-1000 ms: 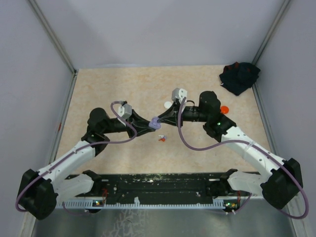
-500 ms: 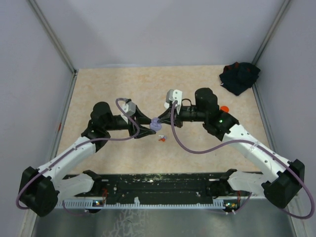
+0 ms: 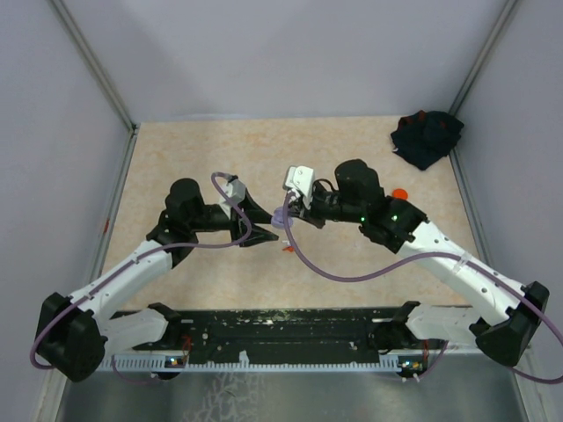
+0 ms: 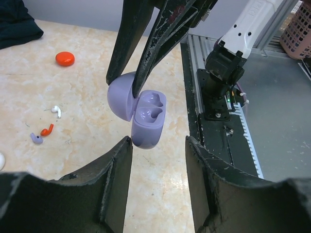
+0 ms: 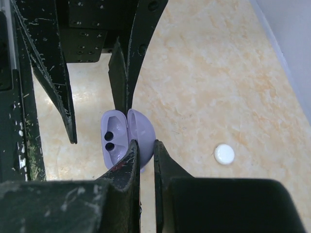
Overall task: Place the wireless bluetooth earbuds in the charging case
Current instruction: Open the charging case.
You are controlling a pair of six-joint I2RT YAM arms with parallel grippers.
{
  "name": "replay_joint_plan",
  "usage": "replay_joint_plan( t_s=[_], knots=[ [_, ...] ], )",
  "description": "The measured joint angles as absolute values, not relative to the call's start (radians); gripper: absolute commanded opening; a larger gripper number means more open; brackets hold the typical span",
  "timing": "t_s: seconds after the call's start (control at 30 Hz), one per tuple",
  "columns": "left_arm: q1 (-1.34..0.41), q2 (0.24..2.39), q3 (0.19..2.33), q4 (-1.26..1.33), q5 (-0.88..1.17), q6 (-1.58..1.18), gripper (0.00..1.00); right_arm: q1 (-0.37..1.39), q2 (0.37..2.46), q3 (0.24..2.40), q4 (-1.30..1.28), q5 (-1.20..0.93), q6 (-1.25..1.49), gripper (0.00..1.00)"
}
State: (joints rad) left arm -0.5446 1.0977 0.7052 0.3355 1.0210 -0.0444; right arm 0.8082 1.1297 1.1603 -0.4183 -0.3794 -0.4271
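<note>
Pinching the open lavender plastic charging case (image 4: pixel 146 121) mid-frame, your right fingers (image 5: pixel 161 165) are gripping its lid (image 4: pixel 119 94); left fingers (image 4: pixel 116 184) are gaping; tiny red, purple, white earbuds (image 4: pixel 46 131) are lying just below the case.

My left arm (image 3: pixel 132 268) and right arm (image 3: pixel 449 259) stretch forward and angle inward, nearly meeting; left jaws stand apart, right jaws pinched tight.

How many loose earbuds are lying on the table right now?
3: a tiny white plastic earbud, a red one and a purple one, clustered on the beige tabletop; others may be hidden.
</note>
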Motion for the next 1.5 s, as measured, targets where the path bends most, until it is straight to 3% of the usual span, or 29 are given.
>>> replay_joint_plan(
  t_s=[0.77,0.9,1.07,1.33,1.5],
  knots=[
    [-0.545,1.072,0.695,0.375,1.014,-0.017,0.43,0.86,1.14,1.201,-0.48,-0.31,-0.434,0.0],
    [-0.545,1.072,0.692,0.382,1.014,-0.017,0.33,0.862,1.144,1.201,-0.48,-0.31,-0.434,0.0],
    [-0.544,1.072,0.691,0.381,1.014,-0.011,0.12,0.863,1.144,1.201,-0.48,-0.308,-0.432,0.0],
    [-0.545,1.06,0.691,0.351,0.986,0.051,0.04,0.864,1.144,1.201,-0.48,-0.307,-0.408,0.41],
    [-0.545,1.042,0.689,0.304,0.898,0.115,0.0,0.864,1.134,1.206,-0.464,-0.273,-0.363,0.54]
  ],
)
